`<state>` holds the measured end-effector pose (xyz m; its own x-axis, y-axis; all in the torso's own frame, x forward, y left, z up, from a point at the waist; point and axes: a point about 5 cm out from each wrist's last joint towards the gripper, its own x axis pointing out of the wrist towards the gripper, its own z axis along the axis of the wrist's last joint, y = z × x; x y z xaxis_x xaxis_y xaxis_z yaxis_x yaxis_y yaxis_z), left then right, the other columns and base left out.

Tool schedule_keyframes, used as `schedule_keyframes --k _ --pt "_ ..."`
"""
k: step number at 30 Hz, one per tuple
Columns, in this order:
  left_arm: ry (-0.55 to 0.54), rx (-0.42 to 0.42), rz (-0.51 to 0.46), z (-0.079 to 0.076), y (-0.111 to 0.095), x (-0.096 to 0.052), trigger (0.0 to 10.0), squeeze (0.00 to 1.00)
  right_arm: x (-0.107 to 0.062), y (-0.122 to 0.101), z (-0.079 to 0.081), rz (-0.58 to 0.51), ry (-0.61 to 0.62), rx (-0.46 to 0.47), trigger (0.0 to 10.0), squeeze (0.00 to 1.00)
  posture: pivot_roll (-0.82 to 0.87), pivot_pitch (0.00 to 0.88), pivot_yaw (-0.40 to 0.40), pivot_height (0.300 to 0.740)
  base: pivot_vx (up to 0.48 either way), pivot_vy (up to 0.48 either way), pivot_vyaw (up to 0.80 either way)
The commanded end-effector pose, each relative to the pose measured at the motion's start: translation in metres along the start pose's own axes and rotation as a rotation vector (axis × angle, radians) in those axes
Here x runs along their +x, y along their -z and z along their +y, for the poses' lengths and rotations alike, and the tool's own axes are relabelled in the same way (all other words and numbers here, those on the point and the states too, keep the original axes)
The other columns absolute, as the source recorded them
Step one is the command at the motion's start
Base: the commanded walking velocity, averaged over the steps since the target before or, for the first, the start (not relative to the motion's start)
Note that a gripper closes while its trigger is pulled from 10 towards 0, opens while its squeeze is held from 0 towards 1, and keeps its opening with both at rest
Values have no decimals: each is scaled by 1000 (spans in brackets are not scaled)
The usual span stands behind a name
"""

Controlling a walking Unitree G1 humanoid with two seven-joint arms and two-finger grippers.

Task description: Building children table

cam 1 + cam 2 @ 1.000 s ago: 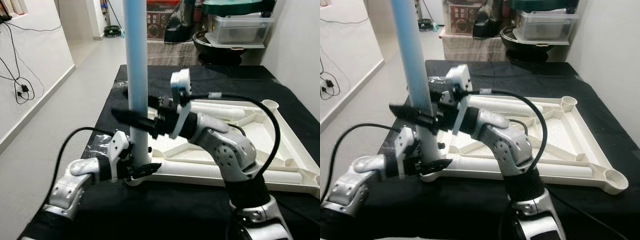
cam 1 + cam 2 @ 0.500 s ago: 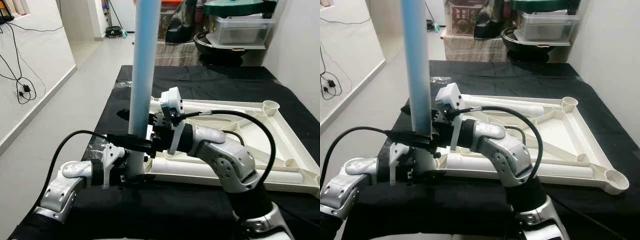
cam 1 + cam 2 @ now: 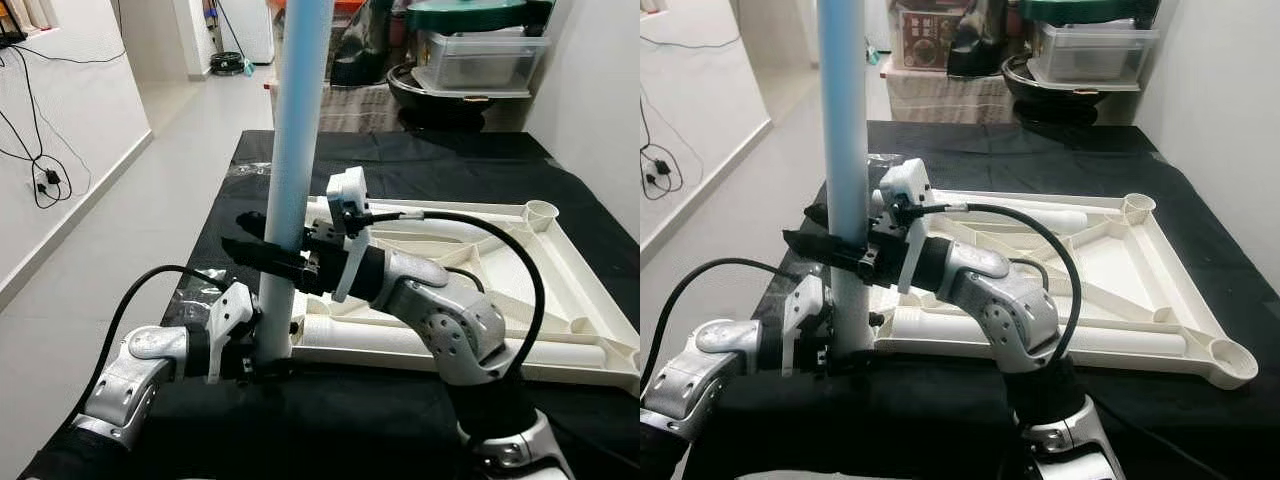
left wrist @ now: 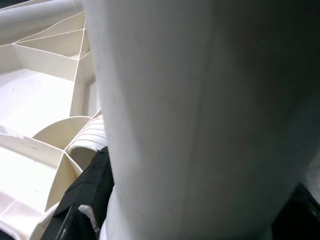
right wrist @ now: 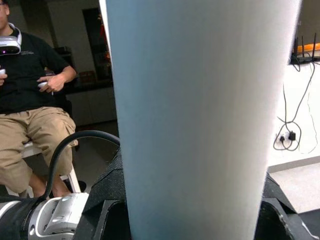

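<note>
Since half a second ago: table leg (image 3: 300,150) more upright, my right gripper (image 3: 262,254) at about the same place on it. Both pincers pinch it, my left gripper (image 3: 262,358) low, seemingly at the tabletop (image 3: 560,290) corner socket. Risk: a tilt jams the leg.

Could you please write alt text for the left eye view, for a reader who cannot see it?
Both claws hold an upright pale blue table leg at the near left corner of an upturned cream tabletop on black cloth: the right claw higher, the left claw at its base.

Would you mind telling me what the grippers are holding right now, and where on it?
Both hold the blue leg, upright at the tabletop's corner: the right gripper around its middle, the left gripper low, near its white foot.
</note>
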<state>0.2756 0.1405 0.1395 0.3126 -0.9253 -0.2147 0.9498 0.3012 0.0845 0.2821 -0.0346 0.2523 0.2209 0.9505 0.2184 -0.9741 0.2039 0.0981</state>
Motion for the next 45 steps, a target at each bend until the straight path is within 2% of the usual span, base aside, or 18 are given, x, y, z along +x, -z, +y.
schedule_keyframes --k 1,3,4,14,15,16,18,19,20,21,22,23,24,25,26,31,39,45 --pt "39 71 15 -2 -4 6 10000 0 8 2 8 -19 -37 34 0 0 -42 0 2 740 0 0 0" --pt "34 77 14 -2 -4 6 10000 0 8 2 8 -21 -35 34 0 0 -42 0 2 740 0 0 0" --pt "-6 78 -10 2 -6 5 10000 1000 6 -1 3 -31 -4 9 0 0 -40 0 2 740 0 0 0" --pt "-207 52 -185 10 -27 -6 10000 1000 -14 -35 -34 -145 213 -101 0 0 -35 0 -1 740 0 0 0" --pt "-289 38 -225 11 -32 -11 10000 1000 -23 -44 -43 -170 261 -123 0 0 -32 0 2 740 0 0 0" --pt "-289 38 -225 11 -32 -11 10000 1000 -23 -44 -43 -170 261 -123 0 0 -32 0 2 740 0 0 0" --pt "-454 18 -271 13 -36 -20 10000 1000 -41 -57 -57 -184 359 -182 0 0 -29 0 -8 740 0 0 0" --pt "-454 18 -271 13 -36 -20 10000 1000 -41 -57 -57 -184 359 -182 0 0 -29 0 -8 740 0 0 0" --pt "-579 33 -301 18 -38 -25 10000 447 -51 -62 -66 -184 431 -217 0 0 -23 0 -18 740 0 0 0" --pt "-658 45 -320 21 -40 -28 10000 447 -57 -65 -72 -183 476 -239 0 0 -23 0 -18 740 0 0 0" --pt "-830 2 -366 29 -40 -31 10000 0 -67 -68 -84 -180 602 -280 0 0 -16 0 -24 740 0 0 0" --pt "-830 2 -366 29 -40 -31 10000 0 -67 -68 -84 -180 602 -280 0 0 -16 0 -24 740 0 0 0" --pt "-945 -40 -382 32 -38 -32 10000 0 -75 -70 -93 -174 699 -316 1137 0 -16 0 -26 740 0 0 0" --pt "-945 -40 -382 32 -38 -32 10000 0 -75 -70 -93 -174 699 -316 1137 0 -16 0 -26 740 0 0 0" --pt "-1007 -66 -381 29 -35 -27 10000 0 -81 -70 -98 -169 787 -342 10000 0 -14 0 -29 740 0 0 0" --pt "-1043 -84 -350 12 -30 -11 10000 0 -90 -69 -103 -194 950 -406 10000 0 -11 0 -37 740 0 0 0" --pt "-1024 -43 -301 2 -27 -4 10000 0 -110 -50 -99 -182 1104 -444 10000 0 -20 0 -34 740 0 0 0" --pt "-1039 -14 -304 4 -31 7 10000 0 -121 -40 -106 -214 1177 -331 10000 0 -30 0 -22 740 0 -431 -267"
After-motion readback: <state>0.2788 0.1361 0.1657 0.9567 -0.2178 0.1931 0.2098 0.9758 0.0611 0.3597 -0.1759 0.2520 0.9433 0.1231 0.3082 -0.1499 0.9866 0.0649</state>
